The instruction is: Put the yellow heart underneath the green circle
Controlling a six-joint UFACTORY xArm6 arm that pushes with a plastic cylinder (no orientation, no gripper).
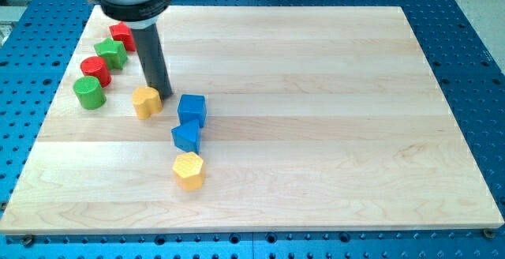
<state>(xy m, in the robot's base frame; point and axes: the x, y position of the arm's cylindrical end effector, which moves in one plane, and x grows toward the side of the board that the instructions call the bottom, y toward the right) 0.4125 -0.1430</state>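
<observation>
Nearest the camera sits a yellow hexagon [188, 170], clear of the job. My tip [162, 93], a bare rod holding nothing, touches the far-right edge of the yellow heart [147, 101]. The green circle [89, 91] lies left of the heart, slightly farther. A short, steady push left and nearward should do, stopping below that circle without nudging it.

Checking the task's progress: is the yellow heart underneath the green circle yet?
No. The yellow heart block sits to the right of the green circle block, touching my tip.

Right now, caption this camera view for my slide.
My tip touches the yellow heart, right of the green circle.
</observation>
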